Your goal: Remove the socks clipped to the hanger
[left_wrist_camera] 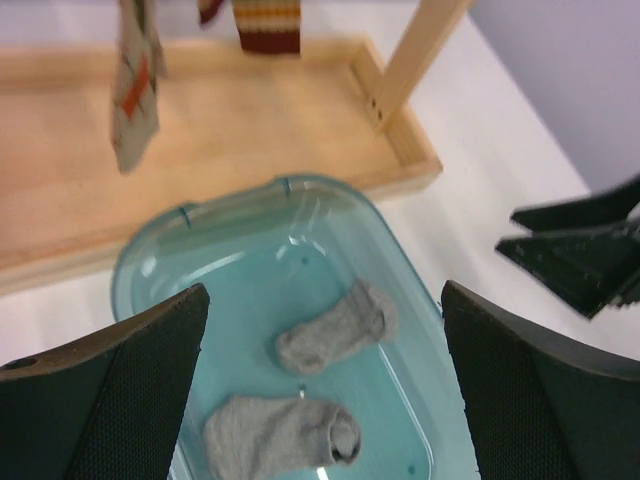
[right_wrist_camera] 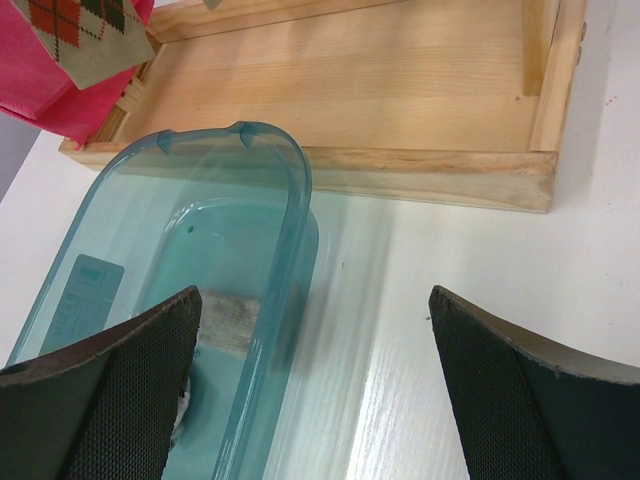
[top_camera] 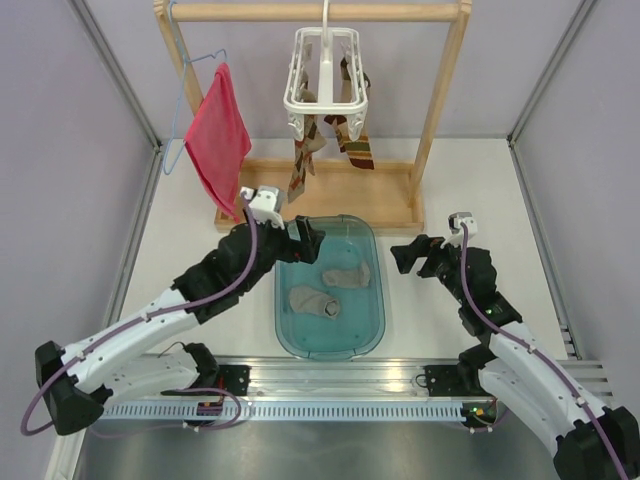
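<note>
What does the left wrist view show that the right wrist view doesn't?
Only the left wrist view shows a grey sock and a second grey sock lying whole in the teal bin, plus the right gripper at the frame's right edge. Only the right wrist view shows the red-pink cloth and the bin's label. Both share that bin, the wooden rack base and a hanging argyle sock.
</note>
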Robot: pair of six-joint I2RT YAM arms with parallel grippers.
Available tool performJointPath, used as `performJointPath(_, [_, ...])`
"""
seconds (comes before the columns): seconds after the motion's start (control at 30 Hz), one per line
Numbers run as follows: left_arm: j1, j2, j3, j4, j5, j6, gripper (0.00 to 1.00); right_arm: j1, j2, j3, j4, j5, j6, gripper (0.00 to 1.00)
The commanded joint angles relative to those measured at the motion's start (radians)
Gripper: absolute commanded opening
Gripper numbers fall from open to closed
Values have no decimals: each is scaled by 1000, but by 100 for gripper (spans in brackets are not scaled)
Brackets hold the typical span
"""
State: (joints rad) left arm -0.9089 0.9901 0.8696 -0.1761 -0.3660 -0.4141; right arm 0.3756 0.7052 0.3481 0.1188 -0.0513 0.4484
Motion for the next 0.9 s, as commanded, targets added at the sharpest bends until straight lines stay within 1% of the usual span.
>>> performJointPath(0.0, [76,-90,-27,171,-24,98,100,-4,-23,-1,13,7,1,98])
performJointPath(0.03, [97,-102,-27,208,-13,113,100,-4,-27,-1,13,5,1,98])
performJointPath(0.13, [172,-99,-17,246,47,138,100,-6,-29,-4,13,1,4,98])
performJointPath(0.17, [189,-93,-15,260,97,144,100,-4,-30,-6,13,-1,6,98])
performJointPath(0.23, [244,-77,-4,288,149,156,100,-3,-32,-9,13,-2,4,98])
performJointPath(0.27, [264,-47,2,311,200,161,100,-4,-32,-9,13,-2,3,98])
performJointPath(0.33, [324,-13,20,334,245,169,100,-4,-36,-11,13,-5,4,98])
performJointPath(0.37, [346,20,25,369,300,170,100,-4,-39,-11,13,-7,4,98])
performJointPath(0.43, [404,54,34,414,359,176,100,-4,-47,-12,13,-13,6,98])
performJointPath(0.5, [442,103,42,483,386,190,100,-4,-55,-17,13,-15,6,98])
performJointPath(0.6, [472,172,72,541,397,218,100,-4,-59,-18,13,-16,4,98])
performJointPath(0.63, [478,194,83,550,421,218,100,-6,-56,-20,13,-16,4,98])
performJointPath(0.73, [484,274,129,578,469,216,100,-4,-46,-20,16,-15,0,98])
performJointPath(0.87, [484,363,172,624,492,225,100,-4,-23,-26,34,-15,-4,98])
